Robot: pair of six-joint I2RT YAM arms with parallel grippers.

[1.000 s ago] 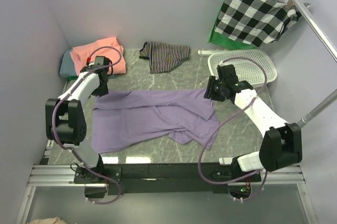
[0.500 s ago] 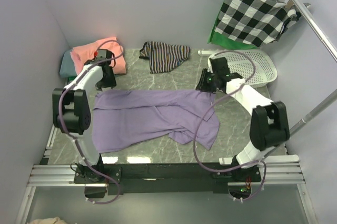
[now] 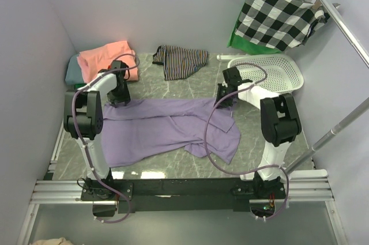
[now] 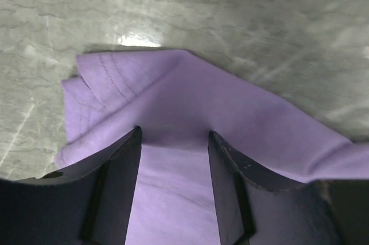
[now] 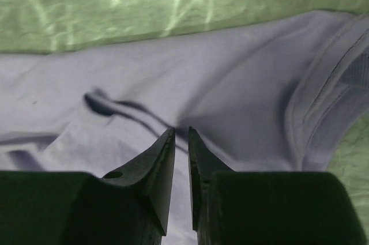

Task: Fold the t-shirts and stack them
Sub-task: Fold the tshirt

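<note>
The lavender-purple t-shirt [image 3: 167,127] lies spread across the marble table, rumpled toward its right side. My left gripper [image 3: 120,98] is down on its far left corner, open, with purple cloth [image 4: 190,95] lying flat between the fingers [image 4: 174,135]. My right gripper [image 3: 223,102] sits on the far right edge near the collar. Its jaws [image 5: 181,131] stand almost together, with a ridge of the cloth [image 5: 230,95] pinched at the tips. The salmon-pink t-shirt [image 3: 106,57] lies folded on the grey-teal one [image 3: 72,72] at the back left.
A black-and-white striped cloth [image 3: 180,60] lies at the back middle. A white laundry basket [image 3: 291,66] stands at the back right, close behind the right gripper. The checked cloth on its hanger [image 3: 279,17] hangs above it from a slanted metal rail [image 3: 340,26].
Both arms have reached farther back and lowered onto the shirt's far edge. The right jaws have narrowed from open to pinching the cloth. The left jaws stayed apart.
</note>
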